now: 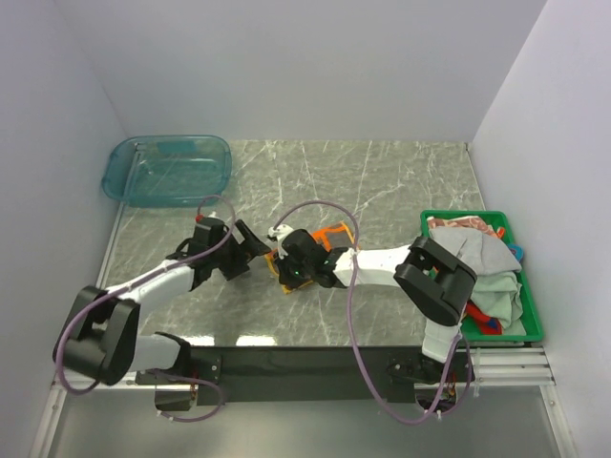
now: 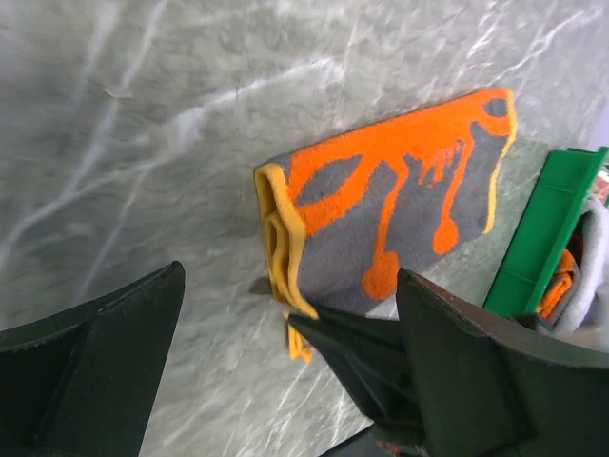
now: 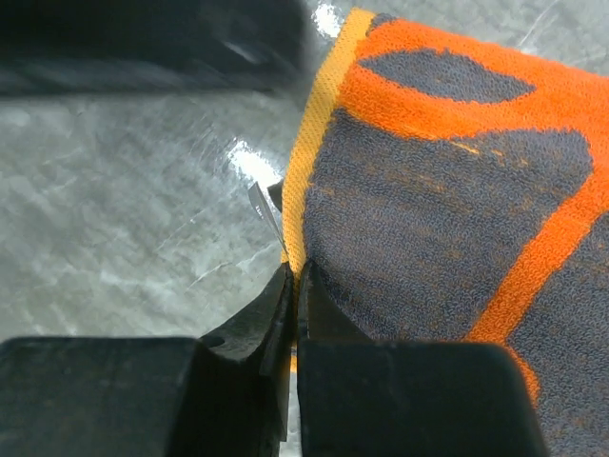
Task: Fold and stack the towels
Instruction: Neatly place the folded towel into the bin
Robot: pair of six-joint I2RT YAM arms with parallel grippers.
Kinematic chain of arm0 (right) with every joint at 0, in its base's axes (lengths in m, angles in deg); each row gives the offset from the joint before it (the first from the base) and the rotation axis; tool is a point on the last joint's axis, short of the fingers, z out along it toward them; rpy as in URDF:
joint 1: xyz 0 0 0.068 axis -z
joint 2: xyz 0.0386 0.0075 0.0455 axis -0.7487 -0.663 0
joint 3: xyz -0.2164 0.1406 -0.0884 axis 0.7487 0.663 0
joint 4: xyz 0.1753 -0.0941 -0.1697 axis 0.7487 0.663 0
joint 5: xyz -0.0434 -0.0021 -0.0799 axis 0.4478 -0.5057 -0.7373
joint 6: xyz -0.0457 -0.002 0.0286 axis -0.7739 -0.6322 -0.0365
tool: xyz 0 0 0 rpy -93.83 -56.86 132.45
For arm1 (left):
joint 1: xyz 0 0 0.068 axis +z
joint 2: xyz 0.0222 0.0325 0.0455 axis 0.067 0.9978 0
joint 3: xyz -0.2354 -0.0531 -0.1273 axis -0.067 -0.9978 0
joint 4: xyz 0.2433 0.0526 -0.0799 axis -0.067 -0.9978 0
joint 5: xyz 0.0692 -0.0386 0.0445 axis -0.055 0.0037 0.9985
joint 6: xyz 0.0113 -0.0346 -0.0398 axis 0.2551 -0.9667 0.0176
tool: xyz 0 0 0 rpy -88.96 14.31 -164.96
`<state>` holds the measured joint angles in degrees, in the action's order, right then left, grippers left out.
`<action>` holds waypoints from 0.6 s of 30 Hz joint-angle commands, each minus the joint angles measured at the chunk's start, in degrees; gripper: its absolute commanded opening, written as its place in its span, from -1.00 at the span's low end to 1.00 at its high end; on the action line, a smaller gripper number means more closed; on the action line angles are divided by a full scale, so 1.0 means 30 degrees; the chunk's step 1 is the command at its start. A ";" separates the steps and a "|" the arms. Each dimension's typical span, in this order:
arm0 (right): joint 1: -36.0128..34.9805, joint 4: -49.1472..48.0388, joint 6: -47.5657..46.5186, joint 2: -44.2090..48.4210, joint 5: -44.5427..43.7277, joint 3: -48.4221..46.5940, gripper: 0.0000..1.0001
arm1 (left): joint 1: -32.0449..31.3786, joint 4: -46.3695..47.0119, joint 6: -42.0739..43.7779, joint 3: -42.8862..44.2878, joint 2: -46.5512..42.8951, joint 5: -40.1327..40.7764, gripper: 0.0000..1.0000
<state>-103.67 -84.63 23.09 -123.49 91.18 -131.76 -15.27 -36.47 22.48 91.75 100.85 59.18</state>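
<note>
Right jaws tight together on yellow edge of folded towel (image 3: 447,190), left jaws wide apart just beside.

Overhead view: the right gripper (image 1: 284,269) and its wrist cover most of the folded orange-and-grey towel (image 1: 336,233); only parts of its edges show. The right arm's elbow hides the near-left part of the green crate (image 1: 463,216). The patterns of the heaped towels (image 1: 496,286) inside are too small to resolve.

Left wrist view: the crate is cut off at the right edge.

Right wrist view: the towel runs off the bottom and right edges. A dark shape (image 3: 152,38) along the top is too blurred to identify.
</note>
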 commanded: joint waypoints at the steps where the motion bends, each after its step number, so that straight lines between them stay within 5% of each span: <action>1: 0.0206 -0.1201 0.0554 0.1006 0.1006 0.0701 -1.00 | -0.1065 0.2732 -0.1654 -0.0155 0.1296 0.0303 0.99; 18: 0.1056 -0.3927 0.2400 0.2763 0.1358 0.2314 -1.00 | -0.3794 0.3846 -0.5901 -0.1910 0.2387 0.3819 0.99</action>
<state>-101.38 -91.98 28.07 -117.93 95.00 -125.35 -25.41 -23.23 8.27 88.56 108.15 66.81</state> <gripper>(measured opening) 0.026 0.994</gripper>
